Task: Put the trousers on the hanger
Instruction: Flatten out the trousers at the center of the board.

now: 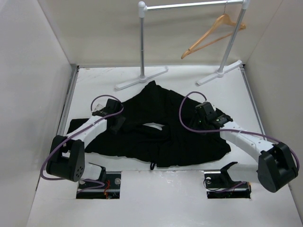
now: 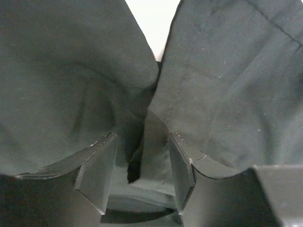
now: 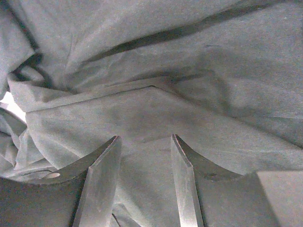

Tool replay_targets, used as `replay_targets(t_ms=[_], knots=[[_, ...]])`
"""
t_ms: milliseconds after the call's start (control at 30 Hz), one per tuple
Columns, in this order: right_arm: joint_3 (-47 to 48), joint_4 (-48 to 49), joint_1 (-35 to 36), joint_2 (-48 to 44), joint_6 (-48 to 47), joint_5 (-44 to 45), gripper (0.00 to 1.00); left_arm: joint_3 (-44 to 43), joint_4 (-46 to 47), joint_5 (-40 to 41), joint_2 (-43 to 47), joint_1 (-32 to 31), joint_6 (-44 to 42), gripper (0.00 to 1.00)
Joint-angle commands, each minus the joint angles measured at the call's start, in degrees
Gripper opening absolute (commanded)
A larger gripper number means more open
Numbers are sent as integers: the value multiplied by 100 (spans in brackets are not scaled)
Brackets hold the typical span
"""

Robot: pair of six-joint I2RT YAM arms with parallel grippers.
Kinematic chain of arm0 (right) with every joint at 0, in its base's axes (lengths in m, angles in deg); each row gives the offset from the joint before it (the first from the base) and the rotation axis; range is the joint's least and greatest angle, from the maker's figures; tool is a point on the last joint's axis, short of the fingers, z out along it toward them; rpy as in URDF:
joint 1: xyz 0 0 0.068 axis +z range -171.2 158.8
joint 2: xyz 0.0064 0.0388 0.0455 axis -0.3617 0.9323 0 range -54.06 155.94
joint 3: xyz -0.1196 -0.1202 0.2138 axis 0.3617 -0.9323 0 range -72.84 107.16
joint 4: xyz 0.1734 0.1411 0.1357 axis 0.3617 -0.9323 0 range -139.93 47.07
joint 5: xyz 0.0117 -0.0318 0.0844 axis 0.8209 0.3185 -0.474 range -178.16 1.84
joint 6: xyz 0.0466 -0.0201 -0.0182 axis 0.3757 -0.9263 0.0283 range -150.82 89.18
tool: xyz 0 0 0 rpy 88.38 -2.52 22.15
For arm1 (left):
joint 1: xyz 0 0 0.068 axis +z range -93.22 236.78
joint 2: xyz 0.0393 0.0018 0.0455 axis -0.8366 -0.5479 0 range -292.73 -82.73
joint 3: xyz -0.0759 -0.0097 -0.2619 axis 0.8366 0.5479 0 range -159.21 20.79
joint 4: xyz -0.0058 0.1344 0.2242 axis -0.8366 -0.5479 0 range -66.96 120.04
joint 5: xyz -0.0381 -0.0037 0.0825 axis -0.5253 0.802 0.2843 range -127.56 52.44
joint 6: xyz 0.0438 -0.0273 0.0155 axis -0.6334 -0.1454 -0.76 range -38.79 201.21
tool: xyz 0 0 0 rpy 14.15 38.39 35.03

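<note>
Left gripper (image 2: 142, 138) and right gripper (image 3: 145, 138) both spread on trousers (image 1: 189, 142) — long axis seemingly left-right.

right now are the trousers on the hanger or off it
Off. The trousers lie crumpled on the table, while the hanger hangs bare on the rail at the back, apart from them.

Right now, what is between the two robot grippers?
Only the black trousers, with a small patch of white table peeking through. The top view shows it.
</note>
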Motion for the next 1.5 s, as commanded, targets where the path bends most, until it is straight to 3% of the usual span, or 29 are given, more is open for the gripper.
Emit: replay_targets(t_ms=[0,267,533,733,967,1133,1200,1333,1467], knots=[[197,263,125,-10,-49,-80,52,-22,666,-505,-81,65,92,42],[74,281,161,-45,4,-80,52,136,561,-365,102,-67,277,31],[74,342,161,-27,-31,-80,52,-161,227,-145,559,-137,215,8],[118,386,64,17,-75,-159,52,-1364,209,136,315,327,-565,2],[92,395,-85,-62,-163,-229,52,-3254,139,1119,-546,1627,-2375,2],[30,395,-199,-176,-190,-317,52,-3757,341,1472,-1144,2533,-2729,7],[-5,395,-226,-211,-198,-361,53,-3845,376,1560,-1416,2876,-2703,14],[-23,360,-314,-369,-225,-387,60,-4099,-272,1744,-1813,3290,-2650,42],[109,299,-542,-528,-216,-396,65,-3435,-328,1955,-1235,3090,-2387,47]])
